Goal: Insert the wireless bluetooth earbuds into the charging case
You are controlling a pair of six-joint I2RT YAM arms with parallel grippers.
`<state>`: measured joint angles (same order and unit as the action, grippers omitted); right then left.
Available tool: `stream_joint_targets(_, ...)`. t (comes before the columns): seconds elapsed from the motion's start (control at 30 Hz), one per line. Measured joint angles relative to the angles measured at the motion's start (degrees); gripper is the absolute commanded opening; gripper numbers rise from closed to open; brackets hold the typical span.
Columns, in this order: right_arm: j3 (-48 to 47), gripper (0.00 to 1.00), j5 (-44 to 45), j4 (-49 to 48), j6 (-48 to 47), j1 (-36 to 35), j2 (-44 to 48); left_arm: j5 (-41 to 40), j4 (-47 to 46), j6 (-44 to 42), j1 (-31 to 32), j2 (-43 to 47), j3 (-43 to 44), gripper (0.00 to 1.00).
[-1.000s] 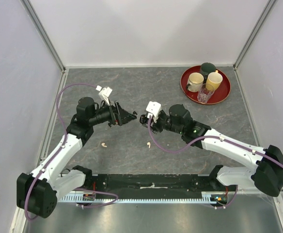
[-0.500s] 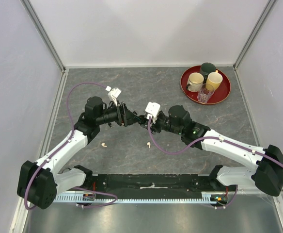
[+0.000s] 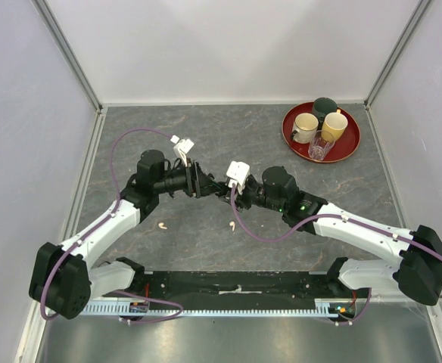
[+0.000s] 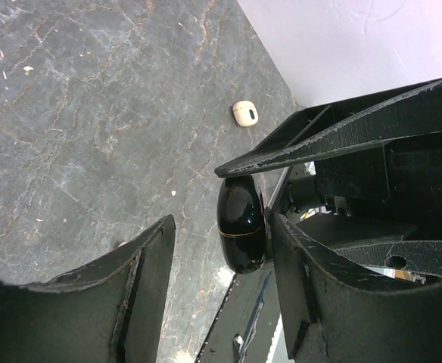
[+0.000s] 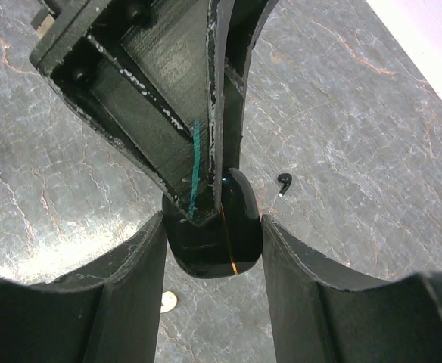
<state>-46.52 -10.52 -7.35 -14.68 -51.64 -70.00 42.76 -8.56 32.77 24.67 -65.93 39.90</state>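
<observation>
The glossy black charging case (image 5: 215, 240) is held off the table by my right gripper (image 5: 213, 221), whose fingers press it on both sides. My left gripper (image 4: 222, 223) straddles the same case (image 4: 242, 223). The case lies against the left gripper's right finger, and a gap shows on its left side. In the top view the two grippers, left (image 3: 203, 185) and right (image 3: 222, 189), meet mid-table and hide the case. Two cream-white earbuds (image 3: 163, 224) (image 3: 233, 224) lie on the table nearer the arm bases. A black earbud (image 5: 284, 183) lies on the table beyond the case.
A red tray (image 3: 285, 125) at the back right carries a cream cup (image 3: 306, 126), a yellow cup (image 3: 334, 125), a dark cup (image 3: 325, 106) and a glass (image 3: 320, 145). Walls close in the grey stone-patterned table on three sides.
My left arm has reached right until its fingers came around the case, and its jaws have narrowed a good deal. The right gripper has kept its grip and barely moved.
</observation>
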Motion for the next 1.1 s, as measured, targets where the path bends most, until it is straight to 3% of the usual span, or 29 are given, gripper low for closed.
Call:
stream_joint_targets(0.23, 0.0, 0.18, 0.2, -0.8, 0.0, -0.3, 0.0, 2.2, -0.7, 0.2, 0.3, -1.2, 0.0, 0.51)
stream_joint_targets(0.47, 0.4, 0.19, 0.8, -0.8, 0.0, -0.5, 0.0, 3.8, -1.9, 0.9, 0.8, -1.6, 0.0, 0.18)
stream_joint_targets(0.6, 0.6, 0.41, 1.4, -0.7, 0.0, -0.6, 0.0, 4.1, -2.2, 1.0, 0.8, -2.3, 0.1, 0.02)
stream_joint_targets(0.67, 0.7, 0.44, 1.7, -0.7, 0.1, -0.6, 0.0, 4.3, -2.3, 1.0, 0.8, -2.6, 0.1, 0.02)
stream_joint_targets(0.8, 0.7, 0.76, 2.0, -0.7, 0.7, -0.7, 0.0, 4.3, -2.3, 1.0, 0.8, -2.8, 0.1, 0.02)
stream_joint_targets(0.9, 0.7, 0.87, 2.5, -1.3, 1.7, -0.8, 0.1, 3.9, -1.8, 0.9, 0.8, -2.8, 0.1, 0.02)
stream_joint_targets(1.1, 0.8, 0.98, 3.7, -1.6, 2.9, -0.8, 2.8, -1.1, 1.7, -0.8, 0.9, -1.7, 0.1, 0.02)
